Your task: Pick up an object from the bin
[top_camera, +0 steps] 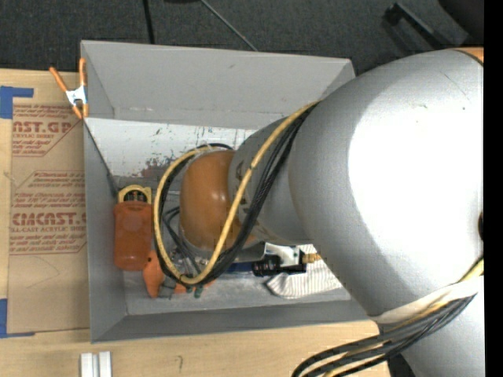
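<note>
The arm's orange wrist cover (206, 199) and cables sit low over the left half of the grey bin (106, 320), and whether the claw (182, 267) beneath them is wide or narrow cannot be told. Nearest to it, just beside the left wall, lies an orange bottle-shaped object (131, 238) with a yellow ring (134, 194) at its far end. It is judged to be light, stiff, smooth plastic, best taken across its narrower width at mid-body, where slip is likeliest.

Bare bin floor (157, 144) behind orange object (132, 238)
</note>
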Tool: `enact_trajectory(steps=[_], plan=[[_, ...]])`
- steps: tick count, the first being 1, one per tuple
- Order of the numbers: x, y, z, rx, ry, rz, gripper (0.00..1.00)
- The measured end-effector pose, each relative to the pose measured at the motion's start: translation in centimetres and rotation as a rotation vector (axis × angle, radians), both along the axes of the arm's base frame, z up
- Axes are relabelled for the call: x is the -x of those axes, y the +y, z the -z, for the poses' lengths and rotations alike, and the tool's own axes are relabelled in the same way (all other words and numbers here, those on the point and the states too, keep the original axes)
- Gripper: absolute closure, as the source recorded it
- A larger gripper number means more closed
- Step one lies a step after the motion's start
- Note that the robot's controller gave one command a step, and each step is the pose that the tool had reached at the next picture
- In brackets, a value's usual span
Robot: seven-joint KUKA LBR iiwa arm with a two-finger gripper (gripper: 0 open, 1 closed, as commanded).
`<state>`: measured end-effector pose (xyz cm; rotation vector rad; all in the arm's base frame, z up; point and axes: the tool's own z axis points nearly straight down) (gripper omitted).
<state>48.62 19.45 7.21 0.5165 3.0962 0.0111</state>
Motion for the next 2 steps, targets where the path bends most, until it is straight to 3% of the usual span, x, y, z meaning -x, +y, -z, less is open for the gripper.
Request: enact_trajectory(steps=[2], plan=[[0.07, 0.07, -0.49, 0.003, 0.003, -0.002, 1.0]])
